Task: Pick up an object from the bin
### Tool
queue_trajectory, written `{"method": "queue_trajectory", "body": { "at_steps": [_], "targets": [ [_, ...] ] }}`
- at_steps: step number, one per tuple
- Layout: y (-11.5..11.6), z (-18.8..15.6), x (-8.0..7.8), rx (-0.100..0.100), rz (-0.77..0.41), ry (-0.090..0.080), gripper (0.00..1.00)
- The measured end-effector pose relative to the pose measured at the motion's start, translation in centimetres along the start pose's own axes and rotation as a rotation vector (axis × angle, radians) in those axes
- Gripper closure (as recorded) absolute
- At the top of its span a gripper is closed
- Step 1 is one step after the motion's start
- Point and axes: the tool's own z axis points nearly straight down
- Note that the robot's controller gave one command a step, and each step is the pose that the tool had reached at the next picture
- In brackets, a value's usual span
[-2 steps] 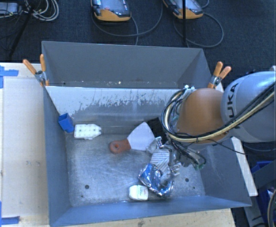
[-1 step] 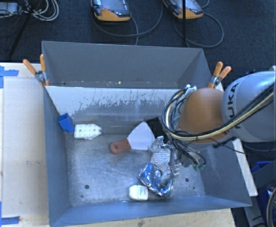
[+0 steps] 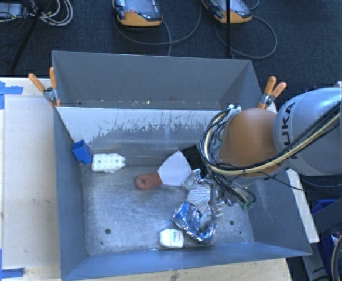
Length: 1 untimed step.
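The bin holds a blue block, a brown-handled scraper and a white cap. The gripper sits over a crumpled blue-silver wrapper (apart or together: cannot tell).

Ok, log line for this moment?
gripper: low, front right of bin | over: crumpled blue-silver packet | adjacent: small white container | packet: on bin floor

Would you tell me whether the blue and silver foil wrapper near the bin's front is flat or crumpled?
Crumpled: the foil wrapper bunches into irregular, glinting folds rather than lying as a flat sheet.
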Motion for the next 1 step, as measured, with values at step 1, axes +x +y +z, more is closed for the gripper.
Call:
{"method": "queue_trajectory", "body": {
  "at_steps": [1],
  "targets": [
    [-0.44, -0.25, 0.36, -0.002, 0.065, 0.022, 1.0]
  ]
}}
